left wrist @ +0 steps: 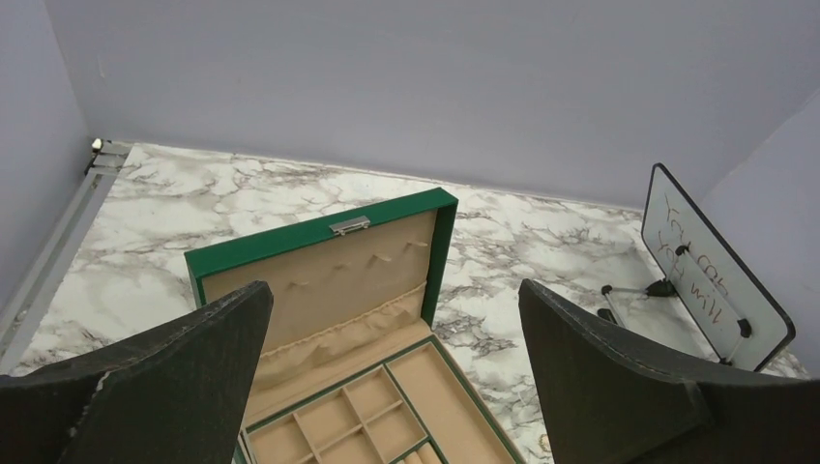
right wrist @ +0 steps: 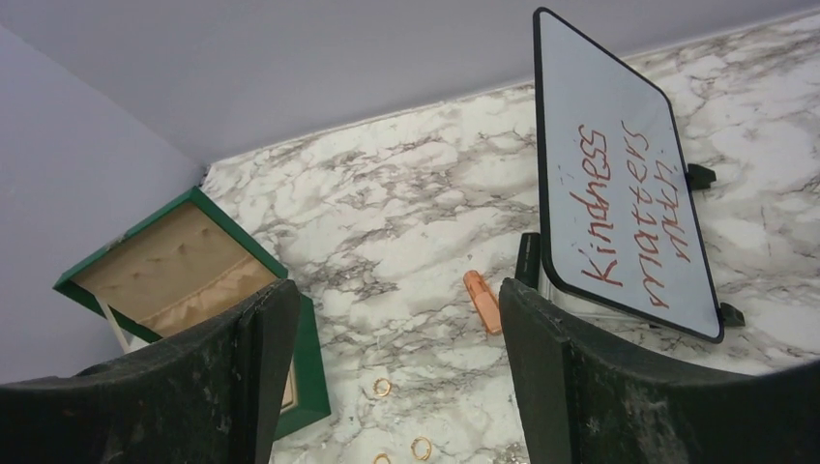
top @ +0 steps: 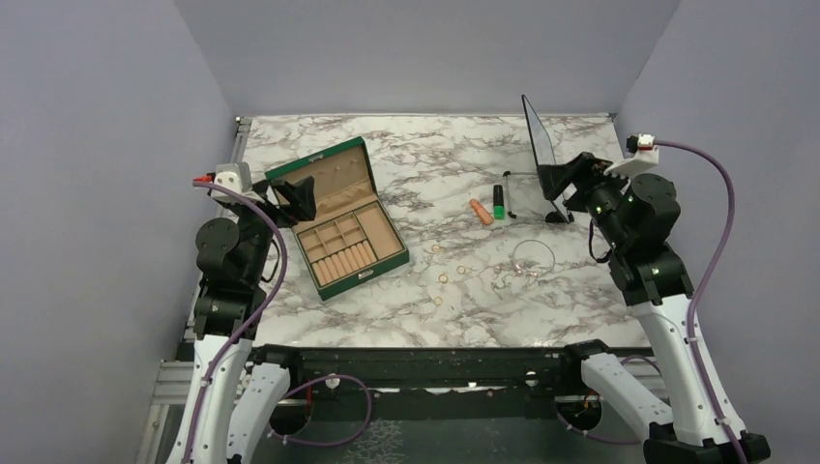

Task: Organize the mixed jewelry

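Several tiny gold rings [top: 443,278] lie scattered on the marble table right of the open green box [top: 348,227]. A thin silvery looped chain [top: 533,258] lies further right. My left gripper [top: 296,199] is open and empty, held above the box's left side. In the left wrist view [left wrist: 392,295] the box's beige compartments [left wrist: 338,416] show between the fingers. My right gripper [top: 561,180] is open and empty, raised near the whiteboard. The right wrist view [right wrist: 396,295] shows three rings [right wrist: 383,388] on the table below, and the box [right wrist: 174,266] at left.
A small whiteboard on a stand [top: 539,145] is at the back right and also shows in the right wrist view [right wrist: 619,213]. An orange cylinder [top: 481,212] and a green-and-black marker [top: 499,201] lie just left of it. Grey walls enclose the table.
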Controlling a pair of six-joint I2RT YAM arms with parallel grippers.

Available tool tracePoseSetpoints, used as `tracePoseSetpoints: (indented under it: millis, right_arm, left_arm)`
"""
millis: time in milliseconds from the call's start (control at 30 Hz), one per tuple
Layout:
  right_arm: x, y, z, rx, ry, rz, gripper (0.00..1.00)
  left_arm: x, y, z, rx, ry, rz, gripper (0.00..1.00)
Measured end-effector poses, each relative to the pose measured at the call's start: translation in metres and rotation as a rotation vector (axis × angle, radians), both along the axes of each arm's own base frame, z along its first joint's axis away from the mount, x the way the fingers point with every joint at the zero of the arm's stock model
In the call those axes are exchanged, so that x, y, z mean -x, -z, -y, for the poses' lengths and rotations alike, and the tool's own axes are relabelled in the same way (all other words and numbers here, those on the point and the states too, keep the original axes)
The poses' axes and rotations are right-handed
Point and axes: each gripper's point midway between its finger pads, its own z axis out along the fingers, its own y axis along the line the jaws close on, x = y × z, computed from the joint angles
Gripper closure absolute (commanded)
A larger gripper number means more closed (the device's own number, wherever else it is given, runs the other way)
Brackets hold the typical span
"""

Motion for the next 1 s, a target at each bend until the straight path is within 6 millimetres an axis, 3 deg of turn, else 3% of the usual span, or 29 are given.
tracePoseSetpoints:
  millis: [100,300,500,567,800,1000]
  right_arm:
    - [-0.001,0.012,0.000,0.000,0.001,-0.030,0.19]
    - [-0.001,0.043,-0.006,-0.015,-0.021,-0.105,0.19]
    - [0.003,0.081,-0.031,-0.042,-0.157,-0.204,0.19]
    - [0.005,0.094,-0.041,-0.058,-0.215,-0.238,0.19]
    - [0.016,0.155,-0.071,-0.148,-0.369,-0.398,0.19]
    - [0.016,0.180,-0.080,-0.213,-0.395,-0.473,0.19]
  left_arm:
    - [0.003,0.008,-0.001,0.025,-0.008,-0.015,0.01]
    - [0.008,0.042,-0.005,0.116,-0.049,-0.142,0.01]
    - [0.024,0.101,0.006,0.207,-0.014,-0.315,0.01]
    - [0.037,0.131,0.007,0.270,-0.030,-0.393,0.01]
    - [0.056,0.175,0.002,0.430,-0.149,-0.574,0.01]
    - [0.061,0.214,-0.010,0.491,-0.287,-0.685,0.01]
